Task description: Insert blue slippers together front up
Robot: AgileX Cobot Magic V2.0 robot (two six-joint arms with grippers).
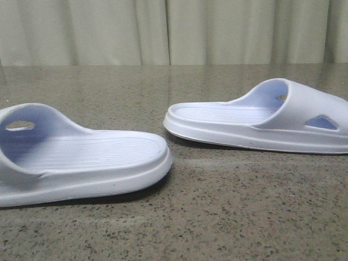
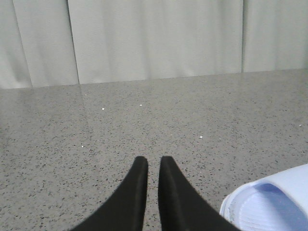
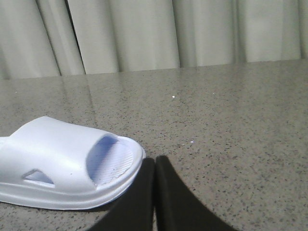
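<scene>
- The two blue slippers lie flat on the speckled stone table (image 1: 217, 217), soles down and apart: the left slipper (image 1: 81, 163) at about eight o'clock in the front view, the right slipper (image 1: 261, 122) at about three, heels facing each other.
- Left gripper (image 2: 153, 163): fingers nearly together, a thin gap, holding nothing.
- Right gripper (image 3: 155, 163): fingers pressed together, empty, just beside a slipper's toe end.
- Pale curtains (image 1: 174, 30) hang behind.

Speckled grey stone table (image 1: 228, 217); pale pleated curtain (image 1: 163, 30) behind.
</scene>
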